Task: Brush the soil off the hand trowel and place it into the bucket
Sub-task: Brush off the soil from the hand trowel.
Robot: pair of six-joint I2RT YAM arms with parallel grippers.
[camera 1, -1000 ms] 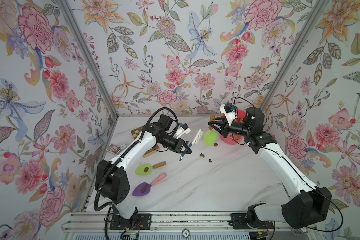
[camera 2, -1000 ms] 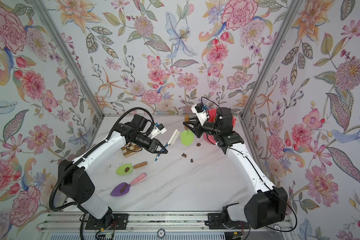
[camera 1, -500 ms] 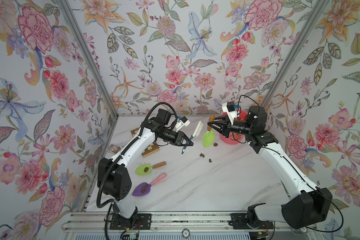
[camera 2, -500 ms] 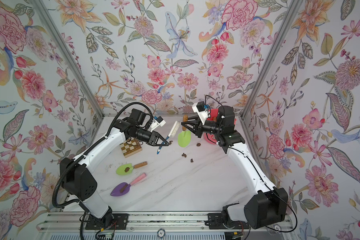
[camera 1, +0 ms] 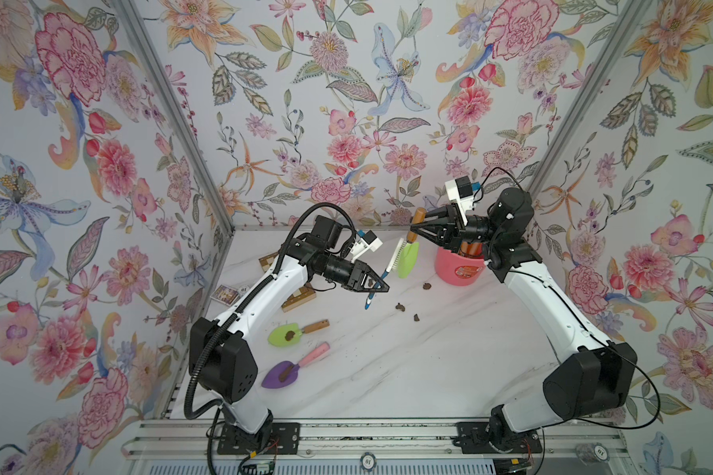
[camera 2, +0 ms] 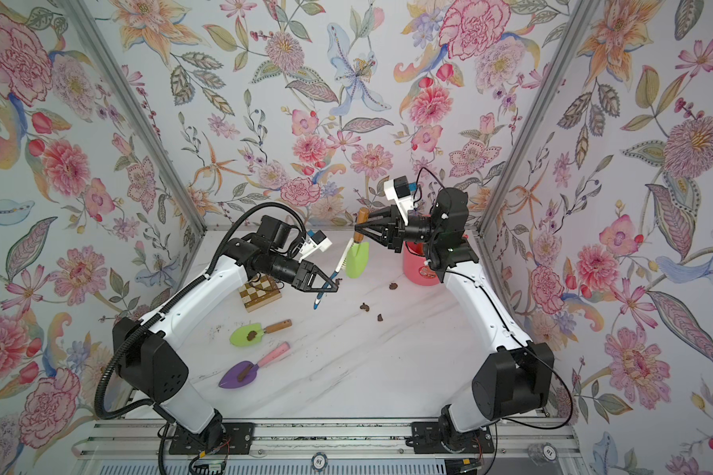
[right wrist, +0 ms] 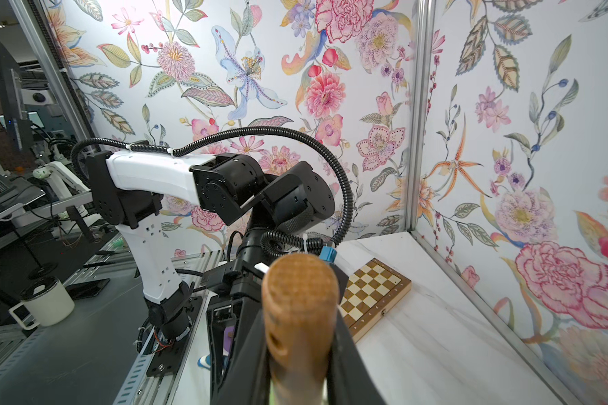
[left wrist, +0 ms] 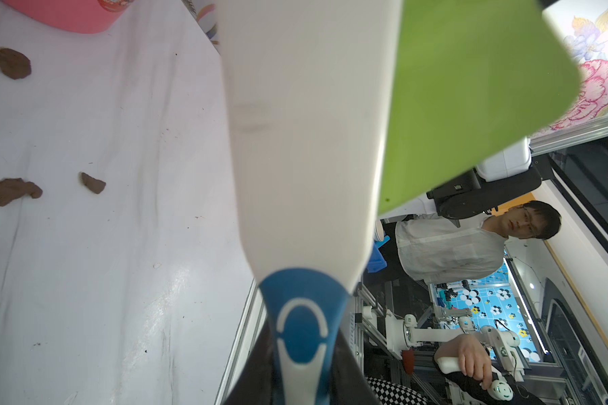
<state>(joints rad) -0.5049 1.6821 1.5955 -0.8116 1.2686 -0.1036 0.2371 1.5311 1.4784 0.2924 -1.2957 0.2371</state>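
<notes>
Pinching the brown wooden handle of the lime-green plastic hand trowel, the right gripper holds it blade-down, just beside the coral-pink plastic bucket. The left gripper has its jaws clamped on a white-and-blue brush, whose head lies alongside the blade. Dark brown soil lumps lie on the white marble table.

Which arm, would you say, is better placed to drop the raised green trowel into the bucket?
Right: the right end effector grips the raised green trowel near the bucket; the left end effector holds the brush.
</notes>
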